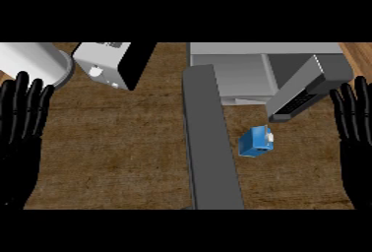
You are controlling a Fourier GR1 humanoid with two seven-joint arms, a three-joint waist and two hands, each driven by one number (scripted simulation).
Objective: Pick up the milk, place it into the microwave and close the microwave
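Milk carton [256, 141] stands untouched on the counter [123, 147] just in front of the open microwave [247, 74], beside its door [209, 138], while left hand [22, 115] and right hand [354, 118] rest open-fingered, so everything remains.

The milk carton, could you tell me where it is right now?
In the head view the milk carton stands on the wooden counter, right of centre, between the long grey door panel and the right hand.

A brown wood-grain counter top [109, 157] fills the view; a white cylindrical vessel [33, 61] stands at eleven o'clock, a white-and-black box appliance [109, 64] just beside it toward twelve
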